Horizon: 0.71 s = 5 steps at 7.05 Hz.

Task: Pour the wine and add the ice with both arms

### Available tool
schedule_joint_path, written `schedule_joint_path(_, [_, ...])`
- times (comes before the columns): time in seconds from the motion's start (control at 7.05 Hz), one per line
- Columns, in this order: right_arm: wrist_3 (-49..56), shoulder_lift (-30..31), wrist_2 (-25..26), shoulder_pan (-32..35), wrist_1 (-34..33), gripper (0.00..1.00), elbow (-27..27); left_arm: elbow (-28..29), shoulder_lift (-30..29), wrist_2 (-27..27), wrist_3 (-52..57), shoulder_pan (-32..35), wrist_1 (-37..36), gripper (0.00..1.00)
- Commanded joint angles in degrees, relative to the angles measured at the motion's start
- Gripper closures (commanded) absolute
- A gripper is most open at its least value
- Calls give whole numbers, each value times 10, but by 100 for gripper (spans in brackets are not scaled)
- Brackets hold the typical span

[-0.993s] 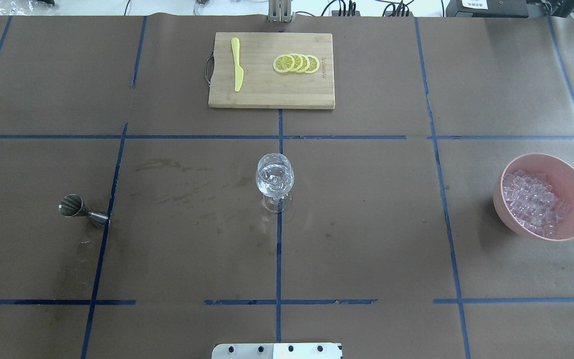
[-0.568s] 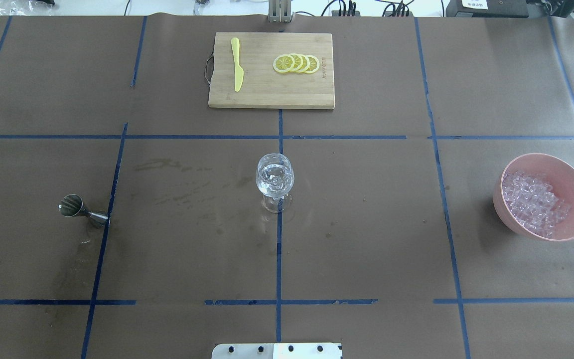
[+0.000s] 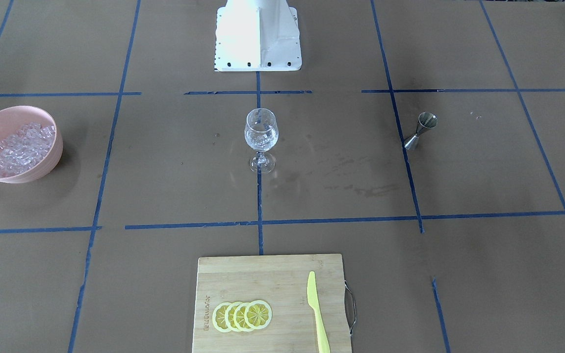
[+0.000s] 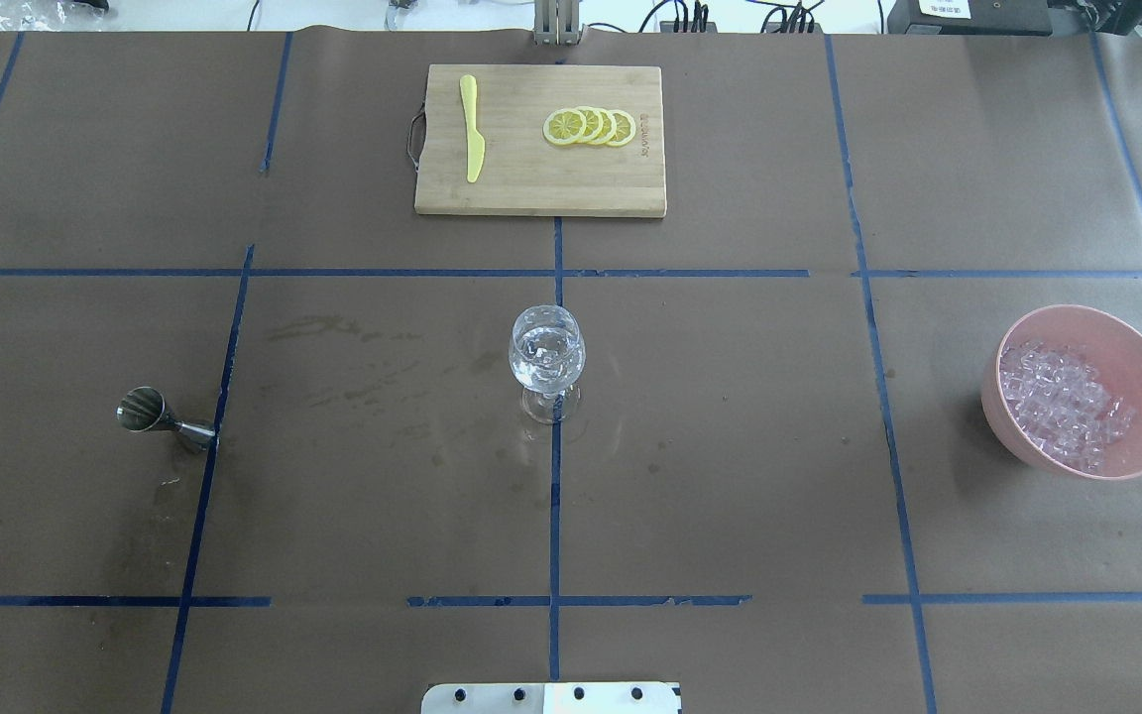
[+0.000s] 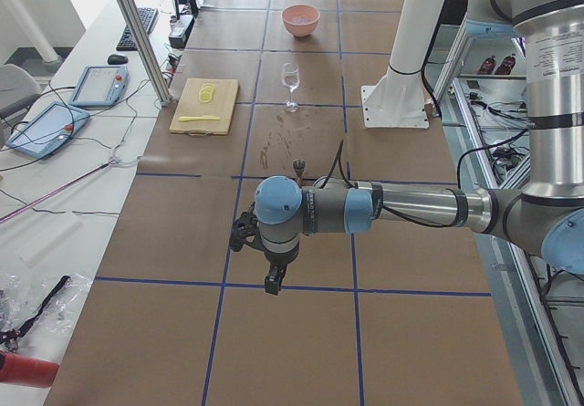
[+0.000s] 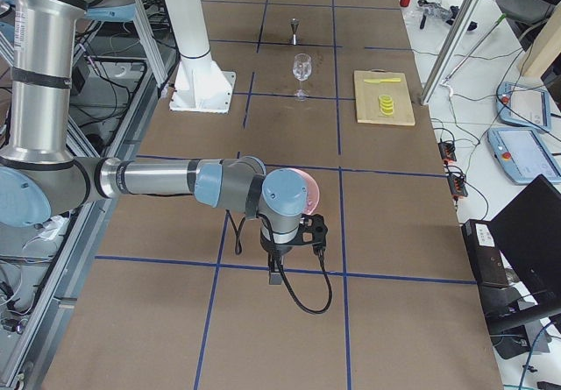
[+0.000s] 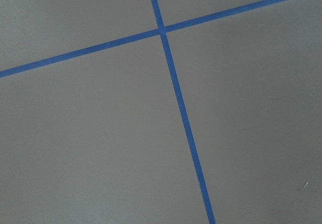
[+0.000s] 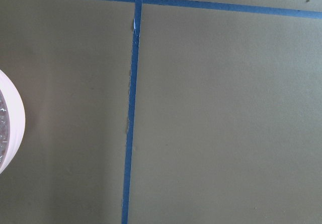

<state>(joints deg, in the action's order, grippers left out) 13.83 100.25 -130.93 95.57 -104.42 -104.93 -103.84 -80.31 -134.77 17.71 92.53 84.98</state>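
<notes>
A clear wine glass (image 4: 547, 355) stands upright at the table's middle, with clear glassy content in its bowl; it also shows in the front view (image 3: 261, 131). The ice (image 4: 1062, 402) fills a pink bowl (image 4: 1141, 347) at the right. A steel jigger (image 4: 150, 415) stands at the left. My left gripper (image 5: 272, 283) shows only in the left side view, far from the glass, pointing down over bare paper. My right gripper (image 6: 274, 274) shows only in the right side view, beside the bowl (image 6: 308, 195). I cannot tell whether either is open or shut.
A bamboo cutting board (image 4: 531, 188) at the far middle carries lemon slices (image 4: 589, 126) and a yellow knife (image 4: 472, 127). The white robot base (image 3: 258, 34) stands at the near edge. Blue tape lines cross the brown paper. The bowl's rim (image 8: 12, 118) edges the right wrist view.
</notes>
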Motion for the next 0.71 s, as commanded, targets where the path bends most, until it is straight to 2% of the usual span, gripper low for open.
schedule_joint_path(0.0, [-56, 1, -2, -2, 40, 0, 5, -1, 0, 0, 0, 0, 0, 0])
schedule_joint_path(0.14, [-66, 1, -2, -19, 94, 0, 36, 0, 0, -1, 0, 0, 0, 0])
schedule_joint_path(0.28, [-124, 1, -1, -47, 140, 0, 46, -2, 1, -2, 0, 1, 0, 0])
schedule_joint_path(0.57, [-143, 1, 0, -62, 179, 0, 47, -3, 0, -3, 0, 2, 0, 0])
